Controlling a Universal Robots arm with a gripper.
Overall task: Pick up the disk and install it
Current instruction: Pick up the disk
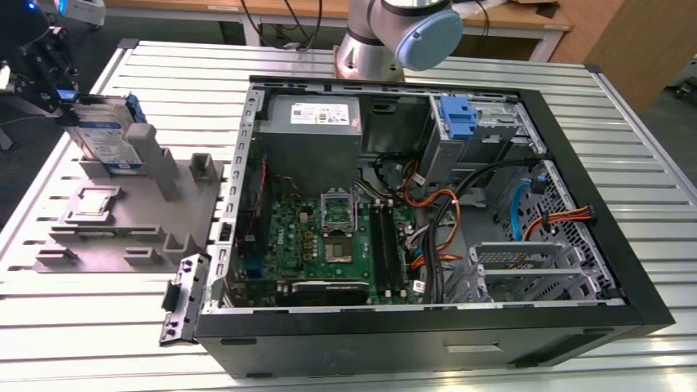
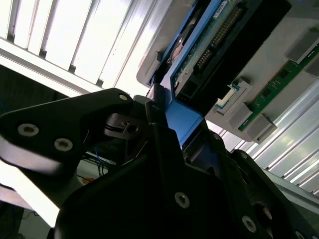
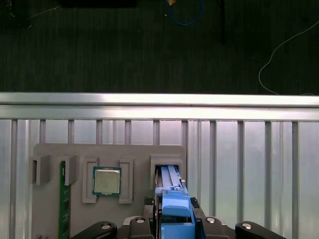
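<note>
The disk (image 1: pixel 109 140) is a silver-grey drive with a white-and-blue label and a blue carrier frame. It stands on edge over the grey holder fixture (image 1: pixel 120 224) at the exterior view's left. My gripper (image 1: pixel 68 104) comes down on its top end and is shut on the disk. In the first wrist view the blue frame of the disk (image 3: pixel 174 201) runs from between my gripper (image 3: pixel 177 226) into the fixture's slot (image 3: pixel 168 164). In the second wrist view the black fingers (image 2: pixel 154 107) press the disk (image 2: pixel 183 119) at its blue edge.
The open computer case (image 1: pixel 610 245) lies in the middle of the slatted metal table (image 1: pixel 87 335), with a power supply (image 1: pixel 310 122), a motherboard (image 1: pixel 332 237) and a blue bracket (image 1: pixel 459 118) in its drive bay. The fixture also carries a processor chip (image 3: pixel 106 180) and a green memory stick (image 3: pixel 63 199).
</note>
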